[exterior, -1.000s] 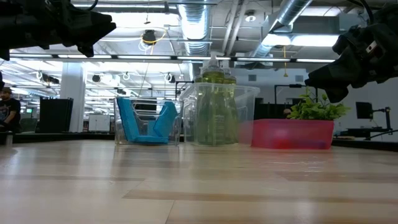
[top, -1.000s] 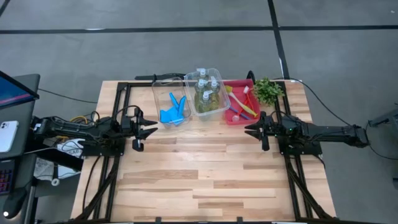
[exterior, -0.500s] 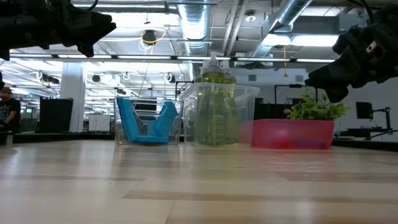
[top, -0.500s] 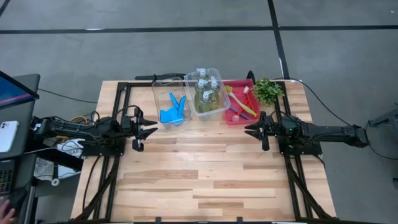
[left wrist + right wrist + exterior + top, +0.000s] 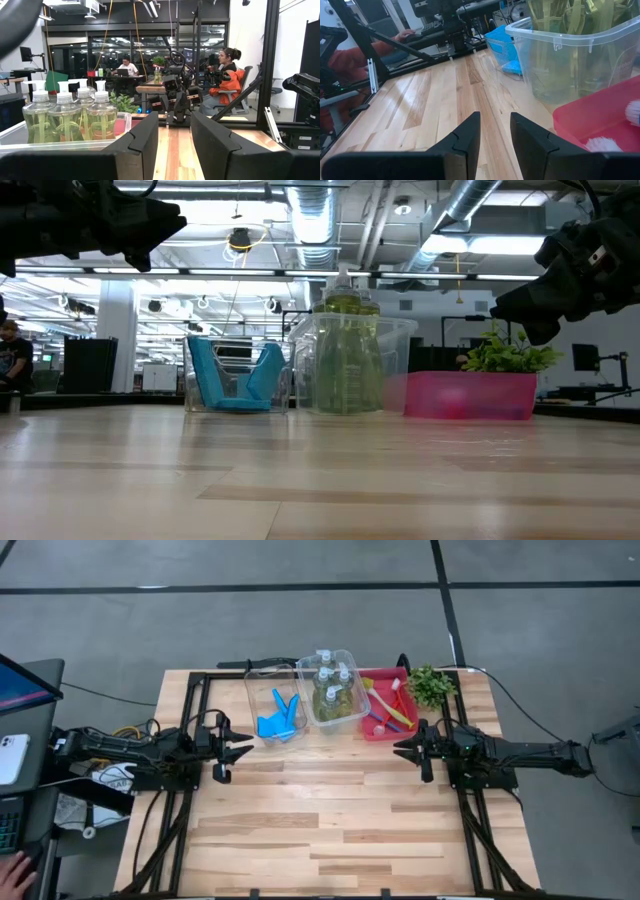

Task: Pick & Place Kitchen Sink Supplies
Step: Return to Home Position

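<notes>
Several clear bottles of yellow-green liquid with white tops stand upright in the middle clear bin; they also show in the left wrist view. Blue sponges lean inside the left clear bin. Red and yellow brushes lie in the red tray. My left gripper hovers open near the table's left edge, just left of the sponge bin. My right gripper hovers open just in front of the red tray. Neither gripper holds anything.
A small leafy plant stands at the far right corner beside the tray. The bins and tray line the table's far edge; bare wood spans the middle and near part. Black frame rails run along both sides. People sit in the room beyond.
</notes>
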